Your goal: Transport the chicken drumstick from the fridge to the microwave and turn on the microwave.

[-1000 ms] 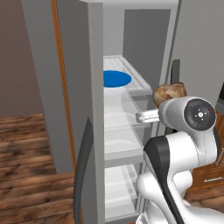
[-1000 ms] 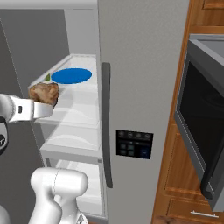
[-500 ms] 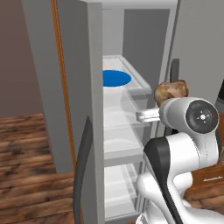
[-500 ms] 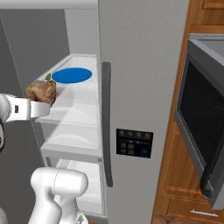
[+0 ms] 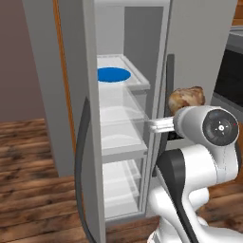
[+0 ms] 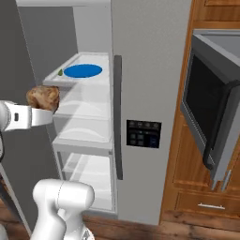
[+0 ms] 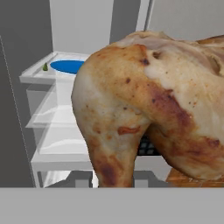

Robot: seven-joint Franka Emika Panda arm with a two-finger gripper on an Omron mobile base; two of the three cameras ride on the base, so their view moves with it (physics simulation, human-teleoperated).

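Fridge (image 5: pixel 199 42) background sliding left; gripper (image 6: pixel 47 108) pinching chicken drumstick (image 6: pixel 43 97), carrying it clear, heading toward microwave (image 6: pixel 211 103).

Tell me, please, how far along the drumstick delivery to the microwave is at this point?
Done: the chicken drumstick is off the blue plate and outside the fridge, whose door stands open. In hand: the gripper is shut on it in mid-air. Left: carrying it into the open microwave, then switching that on.
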